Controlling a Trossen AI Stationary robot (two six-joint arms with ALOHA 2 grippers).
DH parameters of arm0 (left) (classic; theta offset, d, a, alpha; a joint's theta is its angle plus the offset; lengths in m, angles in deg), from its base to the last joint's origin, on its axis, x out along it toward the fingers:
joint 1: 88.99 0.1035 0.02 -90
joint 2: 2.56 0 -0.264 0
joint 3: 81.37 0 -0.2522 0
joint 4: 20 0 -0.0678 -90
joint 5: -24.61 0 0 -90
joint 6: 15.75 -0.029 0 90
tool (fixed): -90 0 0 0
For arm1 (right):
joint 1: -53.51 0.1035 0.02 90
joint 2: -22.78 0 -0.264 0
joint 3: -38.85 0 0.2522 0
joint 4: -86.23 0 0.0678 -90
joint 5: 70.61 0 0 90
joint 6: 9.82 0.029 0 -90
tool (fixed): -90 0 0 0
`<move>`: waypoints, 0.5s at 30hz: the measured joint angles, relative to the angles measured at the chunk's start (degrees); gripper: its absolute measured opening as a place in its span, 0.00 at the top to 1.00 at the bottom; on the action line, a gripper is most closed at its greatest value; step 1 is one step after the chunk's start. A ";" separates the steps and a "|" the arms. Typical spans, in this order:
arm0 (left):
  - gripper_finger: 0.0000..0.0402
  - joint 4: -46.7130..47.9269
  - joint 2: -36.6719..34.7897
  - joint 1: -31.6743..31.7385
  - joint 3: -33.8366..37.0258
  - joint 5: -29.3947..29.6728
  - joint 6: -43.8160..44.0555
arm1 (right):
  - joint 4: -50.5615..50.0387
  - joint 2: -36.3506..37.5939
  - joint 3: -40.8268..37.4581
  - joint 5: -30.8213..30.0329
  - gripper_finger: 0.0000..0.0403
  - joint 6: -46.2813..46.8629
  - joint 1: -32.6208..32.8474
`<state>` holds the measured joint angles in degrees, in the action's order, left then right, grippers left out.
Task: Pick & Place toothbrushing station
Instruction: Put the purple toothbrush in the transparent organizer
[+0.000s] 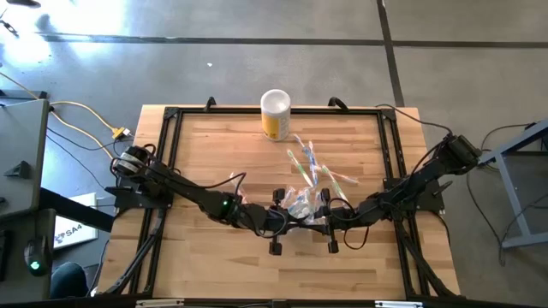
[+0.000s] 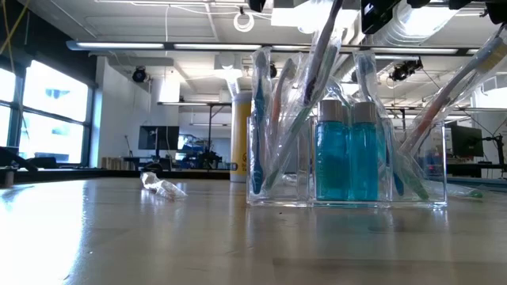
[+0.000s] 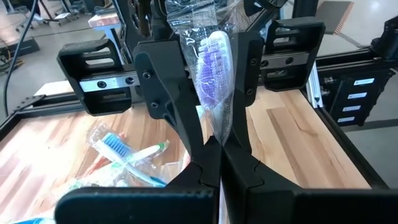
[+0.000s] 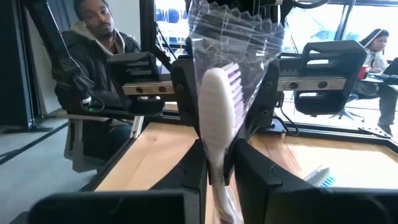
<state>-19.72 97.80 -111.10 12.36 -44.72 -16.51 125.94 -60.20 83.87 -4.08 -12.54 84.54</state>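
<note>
A toothbrush with purple bristles, sealed in a clear crinkly bag (image 3: 210, 68) (image 4: 217, 93), stands between my two grippers over the middle of the table, toward its near edge. My left gripper (image 3: 214, 146) (image 1: 287, 214) and my right gripper (image 4: 217, 165) (image 1: 318, 214) face each other tip to tip, the left shut on it, the right still slightly open around it. In the low view a clear box (image 2: 273, 178) holds several toothbrushes and two teal tubes (image 2: 331, 158). More wrapped toothbrushes (image 1: 317, 167) lie flat on the wood behind the grippers. My left gripper pinches the wrapped toothbrush between its two fingers just below the bristle head (image 3: 216, 127). The fingers come level from the table's left and lie across the brush. The head stands upright above them, inside the bag. My right gripper is about to pinch the same toothbrush at its neck under the head (image 4: 217, 146), through the clear bag. Its fingers come level from the table's right, across the brush. The head and the bag's crimped top rise above the fingers.
A yellow and white cup (image 1: 276, 114) stands at the far middle of the table. A crumpled clear wrapper (image 2: 162, 187) lies on the wood. A black frame (image 1: 171, 137) runs round the tabletop. A person (image 4: 93, 56) sits beyond the table.
</note>
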 joint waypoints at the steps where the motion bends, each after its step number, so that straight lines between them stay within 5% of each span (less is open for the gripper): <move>1: 1.00 0.09 0.00 0.00 -0.01 0.00 0.00 | 0.10 0.00 0.00 0.06 0.89 0.04 0.00; 8: 1.00 2.15 0.08 -0.02 0.03 -1.29 0.36 | 2.45 0.07 0.05 1.83 0.72 0.13 0.11; 15: 1.00 2.56 0.20 -0.02 0.04 -1.07 0.85 | 3.14 0.07 0.07 4.32 0.78 0.04 0.07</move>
<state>-17.16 98.00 -111.12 12.41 -45.79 -15.65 129.08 -60.13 83.94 0.24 -12.50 84.60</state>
